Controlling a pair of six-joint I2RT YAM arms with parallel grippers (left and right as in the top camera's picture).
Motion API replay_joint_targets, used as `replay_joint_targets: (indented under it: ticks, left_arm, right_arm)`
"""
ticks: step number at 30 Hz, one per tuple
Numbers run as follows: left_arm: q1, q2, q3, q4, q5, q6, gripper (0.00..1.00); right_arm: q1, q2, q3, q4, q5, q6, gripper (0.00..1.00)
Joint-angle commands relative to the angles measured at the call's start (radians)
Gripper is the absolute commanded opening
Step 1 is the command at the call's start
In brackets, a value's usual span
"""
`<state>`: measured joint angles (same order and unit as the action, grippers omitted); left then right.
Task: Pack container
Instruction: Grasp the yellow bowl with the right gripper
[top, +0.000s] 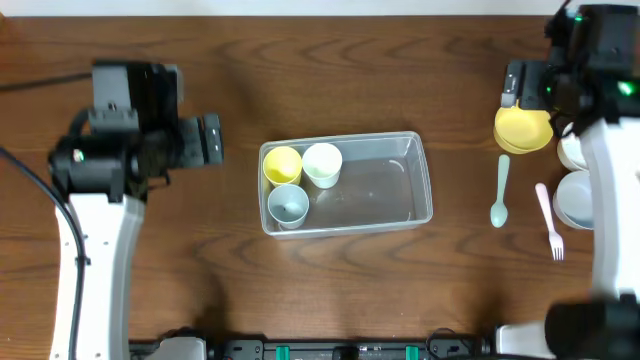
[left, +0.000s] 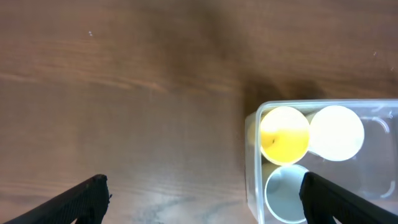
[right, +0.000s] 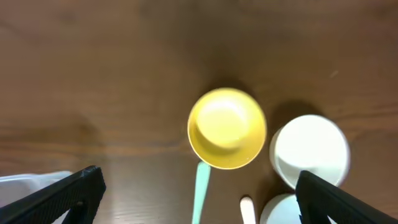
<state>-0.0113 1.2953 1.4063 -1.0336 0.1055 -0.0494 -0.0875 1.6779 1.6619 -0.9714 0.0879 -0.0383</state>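
The clear rectangular container (top: 400, 215) sits mid-table. In its left end stand a yellow cup (top: 282, 163), a white cup (top: 322, 163) and a pale blue cup (top: 289, 204); all three show in the left wrist view (left: 284, 134). My left gripper (top: 208, 140) is open and empty, left of the container. My right gripper (top: 516, 88) is open and empty, high over the yellow bowl (top: 522, 128), which shows in the right wrist view (right: 227, 128) with a mint spoon (top: 499, 192) below it.
White bowls (top: 574, 198) and a pink fork (top: 549, 222) lie at the right edge, partly under the right arm. In the right wrist view a white bowl (right: 309, 151) sits right of the yellow one. The container's right half holds nothing.
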Motion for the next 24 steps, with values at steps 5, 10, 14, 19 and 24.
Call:
replay_joint_targets:
  ticks: [5, 10, 14, 19, 24]
  left_arm:
    - [0.002, -0.072, -0.232, 0.047, 0.015, -0.039, 0.98]
    - [0.002, -0.066, -0.27, 0.062, 0.015, -0.039, 0.98]
    - [0.002, -0.066, -0.27, 0.075, 0.015, -0.039, 0.98]
    - [0.002, -0.066, -0.27, 0.074, 0.015, -0.039, 0.98]
    - [0.002, -0.066, -0.27, 0.074, 0.015, -0.039, 0.98]
  right_arm:
    - [-0.032, 0.257, -0.002, 0.025, 0.013, -0.084, 0.99]
    - [-0.036, 0.395, -0.002, 0.056, 0.011, -0.09, 0.99]
    - [-0.036, 0.47, -0.002, 0.06, -0.007, -0.09, 0.91]
    - [-0.036, 0.519, -0.003, 0.058, -0.026, -0.089, 0.64]
    - [-0.035, 0.523, -0.003, 0.064, -0.025, -0.086, 0.5]
